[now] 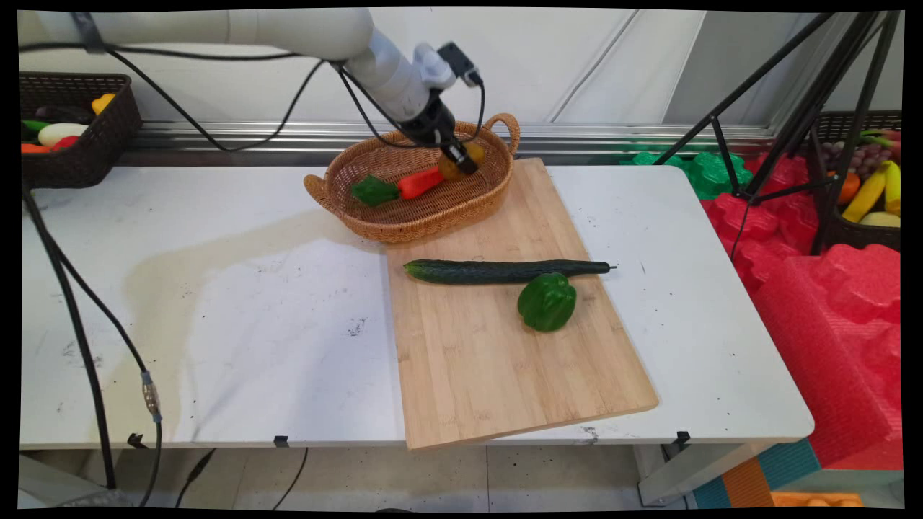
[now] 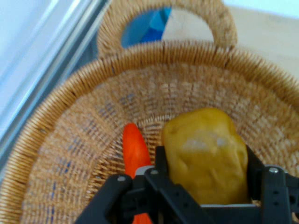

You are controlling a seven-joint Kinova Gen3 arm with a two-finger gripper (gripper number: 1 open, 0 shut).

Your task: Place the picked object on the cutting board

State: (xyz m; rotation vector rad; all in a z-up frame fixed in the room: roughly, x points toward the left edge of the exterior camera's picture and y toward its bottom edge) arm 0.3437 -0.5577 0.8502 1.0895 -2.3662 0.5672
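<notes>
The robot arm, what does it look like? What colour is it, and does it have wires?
The arm is made of smooth white rounded tubes. At its end is a black gripper with two fingers on black metal links. Thin black cables hang from it, and a small white and black box sits near the wrist.

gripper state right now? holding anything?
Gripper: shut on the yellow potato, inside the wicker basket, beside the orange carrot.
</notes>
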